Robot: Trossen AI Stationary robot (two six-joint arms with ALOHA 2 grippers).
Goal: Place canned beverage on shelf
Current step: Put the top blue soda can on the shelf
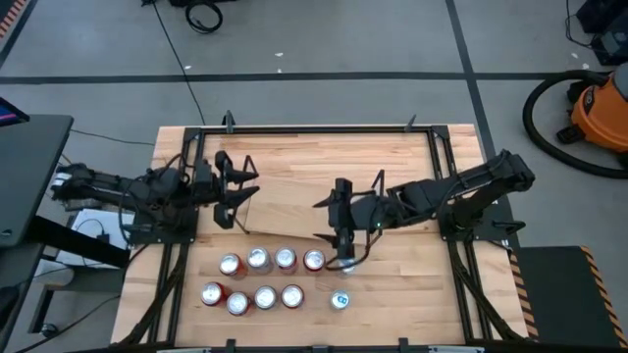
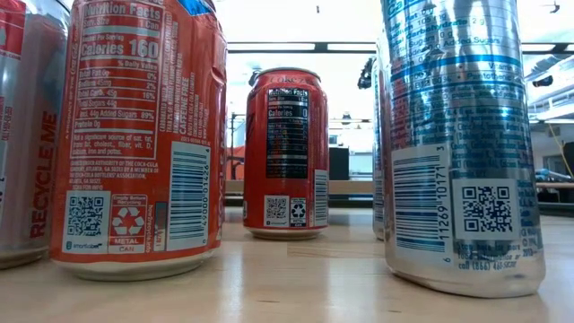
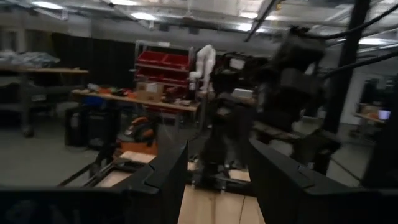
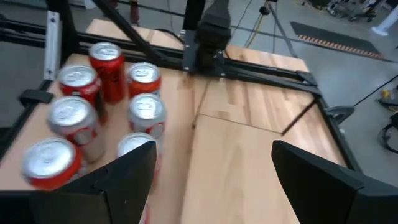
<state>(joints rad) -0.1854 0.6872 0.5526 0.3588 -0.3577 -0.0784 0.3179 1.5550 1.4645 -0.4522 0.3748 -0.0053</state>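
Ten cans (image 1: 265, 280) stand in two rows near the tabletop's (image 1: 392, 294) front edge: rigid, smooth, probably slippery, best gripped round the sides. Right gripper (image 1: 343, 257) hovers above them, fingers parted, empty. Left gripper (image 1: 235, 195) is part open, empty, by the shelf (image 1: 285, 201). Workshop clutter lies beyond.

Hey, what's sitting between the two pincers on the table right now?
Only the shelf, with nothing on it, between the left pincer and right pincer; the high view shows it.

Big red aluminium can (image 2: 134, 135): "Nutrition Facts", "Calories 160", "METAL CAN". Grey-and-red can (image 2: 27, 135): "RECYCLE ME". Silver-blue can (image 2: 462, 135): barcode digits "11269 10171".
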